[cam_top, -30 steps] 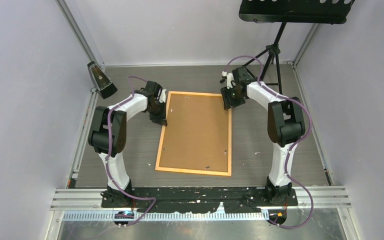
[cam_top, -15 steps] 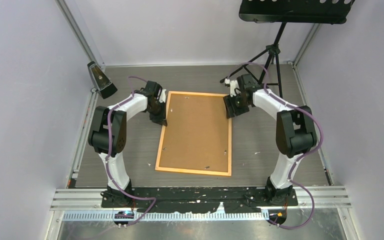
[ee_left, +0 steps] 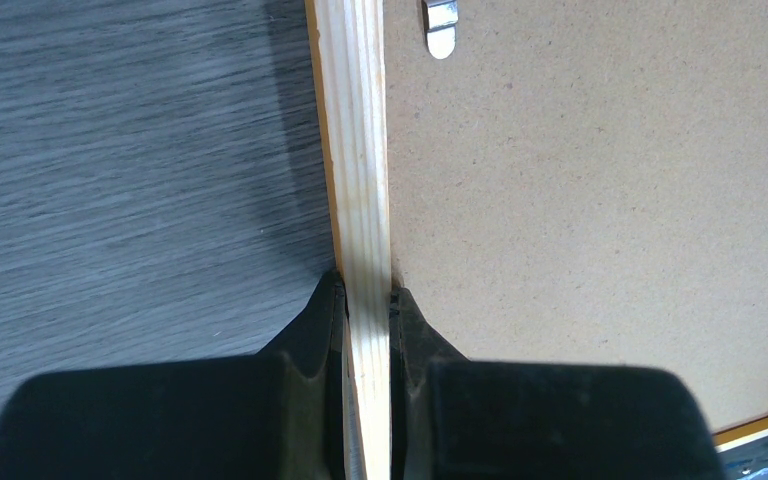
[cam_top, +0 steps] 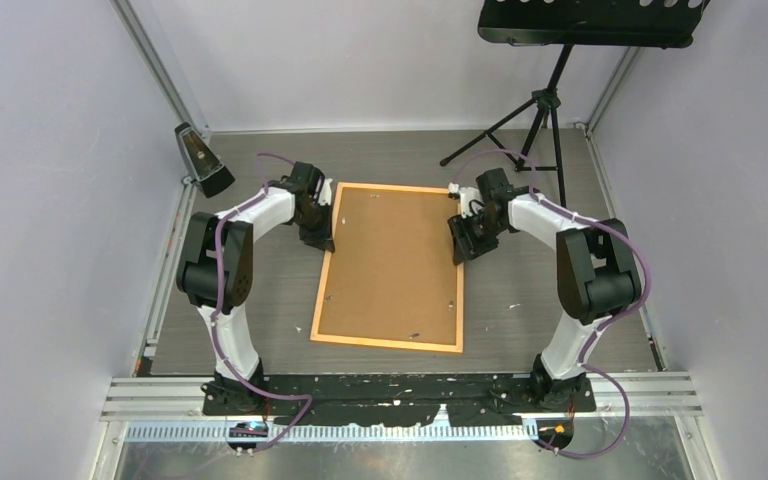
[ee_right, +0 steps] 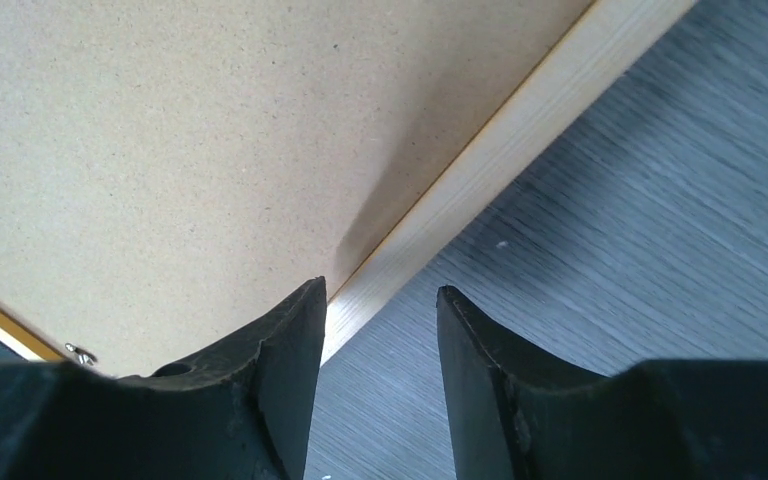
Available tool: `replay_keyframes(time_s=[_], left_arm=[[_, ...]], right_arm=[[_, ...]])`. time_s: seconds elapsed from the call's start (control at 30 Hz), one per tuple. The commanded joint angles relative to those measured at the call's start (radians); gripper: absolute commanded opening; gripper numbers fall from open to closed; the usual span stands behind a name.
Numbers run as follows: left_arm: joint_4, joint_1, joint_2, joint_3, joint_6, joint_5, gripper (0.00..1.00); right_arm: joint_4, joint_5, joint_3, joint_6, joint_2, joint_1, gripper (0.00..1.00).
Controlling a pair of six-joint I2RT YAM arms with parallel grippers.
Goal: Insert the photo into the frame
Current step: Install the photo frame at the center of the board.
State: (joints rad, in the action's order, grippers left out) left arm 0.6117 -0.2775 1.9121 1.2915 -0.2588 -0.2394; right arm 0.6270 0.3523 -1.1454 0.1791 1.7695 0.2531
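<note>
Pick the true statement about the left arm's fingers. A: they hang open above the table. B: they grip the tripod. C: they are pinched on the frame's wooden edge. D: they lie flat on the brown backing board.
C: in the left wrist view the left fingers press both sides of the frame's pale wooden edge.

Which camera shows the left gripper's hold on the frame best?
Left wrist: the left gripper pinches the frame by its pale rail, both fingers on the wood. Top external shows the whole frame, but the gripper hides the contact. Right wrist shows only the opposite rail at the open right gripper.
</note>
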Motion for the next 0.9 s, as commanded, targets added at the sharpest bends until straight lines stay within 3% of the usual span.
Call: replay_keyframes(time_s=[0.0, 0.1, 0.27, 0.4, 0.57, 0.67, 0.77, 0.87], left_arm=[[-0.007, -0.011, -0.023, -0.019, -0.002, -0.058, 0.00], [-0.015, -0.011, -0.029, -0.030, -0.006, -0.055, 0.00], [-0.053, 0.012, -0.057, -0.084, -0.039, -0.082, 0.00], [-0.117, 0.042, -0.090, -0.164, -0.090, -0.153, 0.00], [-0.189, 0.049, -0.112, -0.220, -0.141, -0.215, 0.00], [-0.207, 0.049, -0.119, -0.236, -0.156, -0.210, 0.00], [-0.224, 0.056, -0.127, -0.254, -0.172, -0.199, 0.00], [-0.234, 0.064, -0.129, -0.266, -0.192, -0.205, 0.00]], right_arm=[[-0.024, 0.065, -0.013, -0.011, 0.031, -0.002, 0.51], [-0.024, 0.067, -0.034, -0.020, 0.071, -0.002, 0.42], [-0.016, 0.051, -0.110, -0.023, 0.129, -0.014, 0.18], [0.006, 0.041, -0.202, -0.021, 0.178, -0.015, 0.11], [0.029, 0.035, -0.342, -0.015, 0.241, -0.015, 0.09], [0.040, 0.023, -0.402, 0.001, 0.273, -0.016, 0.16], [0.036, 0.025, -0.396, 0.016, 0.249, -0.015, 0.48], [0.027, 0.022, -0.337, 0.042, 0.174, -0.016, 0.61]])
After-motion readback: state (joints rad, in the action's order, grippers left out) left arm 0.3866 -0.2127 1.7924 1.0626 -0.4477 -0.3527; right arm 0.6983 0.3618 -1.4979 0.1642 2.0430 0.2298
